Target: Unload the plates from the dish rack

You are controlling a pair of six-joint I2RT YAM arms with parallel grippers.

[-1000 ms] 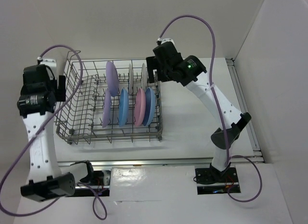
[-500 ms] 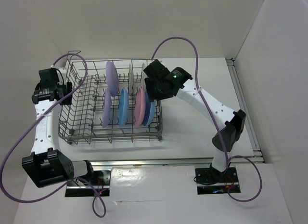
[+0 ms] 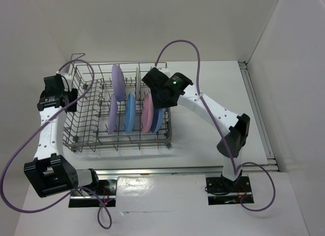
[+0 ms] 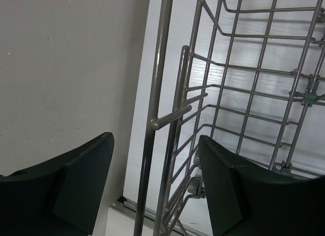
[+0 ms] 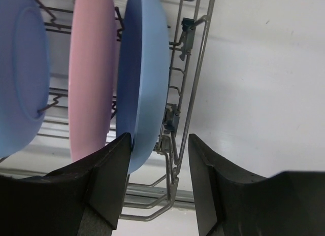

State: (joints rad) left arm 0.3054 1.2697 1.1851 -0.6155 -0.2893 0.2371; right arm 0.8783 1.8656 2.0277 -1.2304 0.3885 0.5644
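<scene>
blue plate (image 5: 144,68) rim between right claw (image 5: 158,142) jaws

The left arm (image 3: 46,137) and the right arm (image 3: 213,110) share one build: glossy white moulded links joined by chunky black joint housings. A thin purple cable (image 3: 183,42) loops off each wrist. A small green light (image 3: 174,82) glows on the right arm's black wrist housing. The black base plate (image 3: 226,188) under the right arm carries red and orange wiring. The jaws are matte black, wedge-shaped blocks.
</scene>
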